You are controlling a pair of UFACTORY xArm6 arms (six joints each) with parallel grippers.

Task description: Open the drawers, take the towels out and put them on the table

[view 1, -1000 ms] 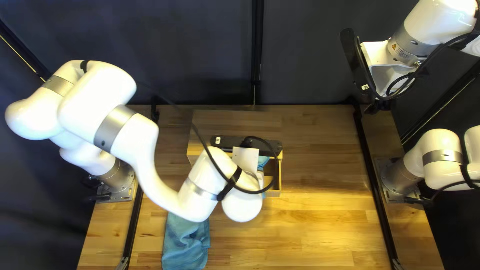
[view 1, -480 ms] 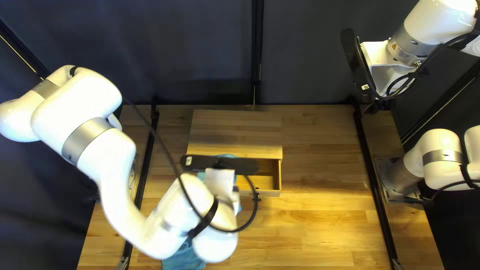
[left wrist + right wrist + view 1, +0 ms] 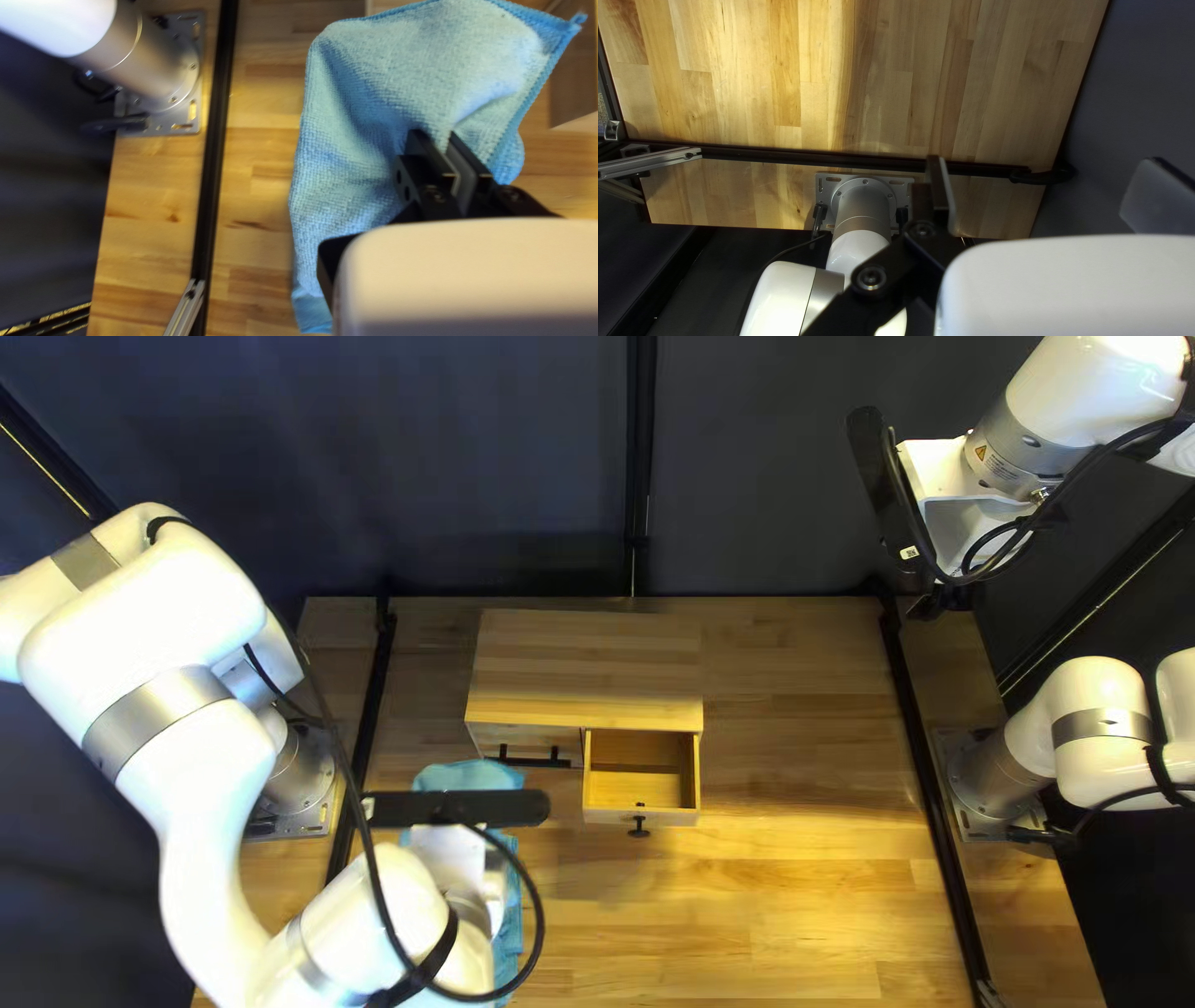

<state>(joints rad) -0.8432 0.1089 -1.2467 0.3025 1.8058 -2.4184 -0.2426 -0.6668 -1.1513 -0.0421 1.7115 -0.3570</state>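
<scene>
— How many towels?
— Two blue towels (image 3: 373,116), one pinched between the closed left jaws and draping ahead of them over the counter (image 3: 252,186).
— Drawers?
— Two (one open drawer (image 3: 640,816), one shut drawer (image 3: 523,747)). The right jaws gape, holding nothing.

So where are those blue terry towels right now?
One blue terry towel hangs pinched in the left gripper, low left in the top left view, just left of the open wooden drawer; the other lies on the table beneath it.

The towels are light blue, the drawer unit (image 3: 588,667) pale wood
</scene>
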